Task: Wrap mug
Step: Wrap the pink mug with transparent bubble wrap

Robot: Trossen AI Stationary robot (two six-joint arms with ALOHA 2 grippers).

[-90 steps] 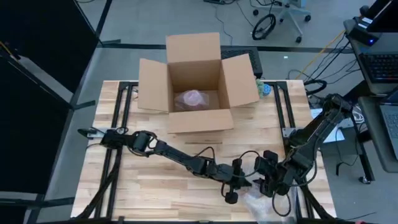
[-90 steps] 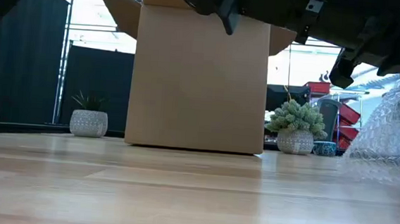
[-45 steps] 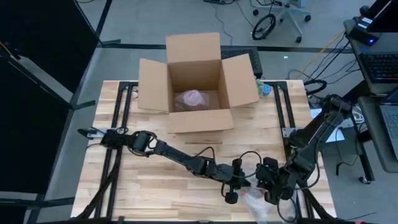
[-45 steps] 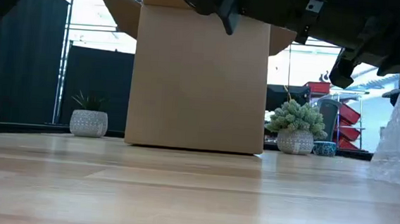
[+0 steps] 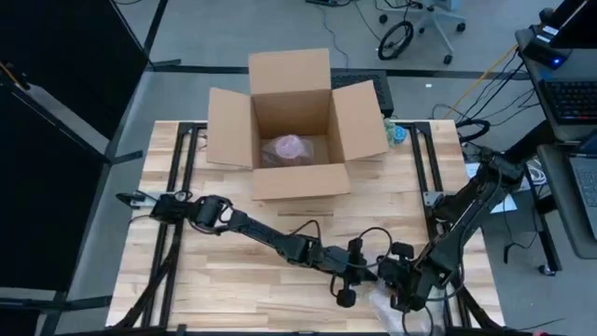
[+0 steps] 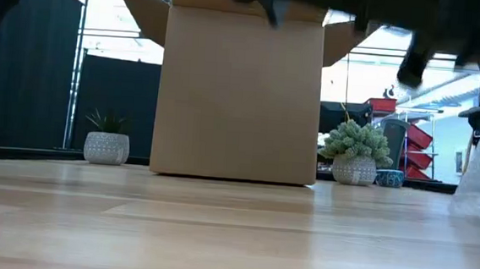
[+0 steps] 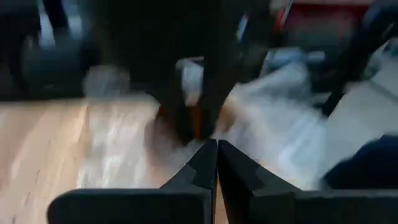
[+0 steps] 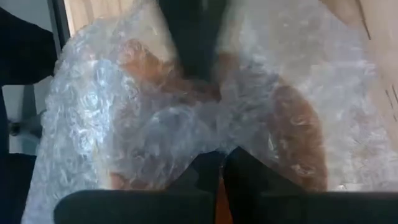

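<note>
Pale planked wood on the counter, smooth with a soft sheen; matt black metal rails set into it. Plain brown corrugated cardboard for the box, dull and unprinted. Clear bubble wrap, crinkled and glossy, over something orange-brown and smooth. Matt dark plastic on the fingers. Pale speckled pot, rough-looking, under a small plant

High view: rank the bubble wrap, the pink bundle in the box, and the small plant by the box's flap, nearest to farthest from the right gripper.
From the right gripper, at the table's near edge:
1. Bubble wrap, directly at the gripper.
2. Small plant, far side, right of the cardboard box.
3. Pink bundle, inside the box, farther left.
</note>
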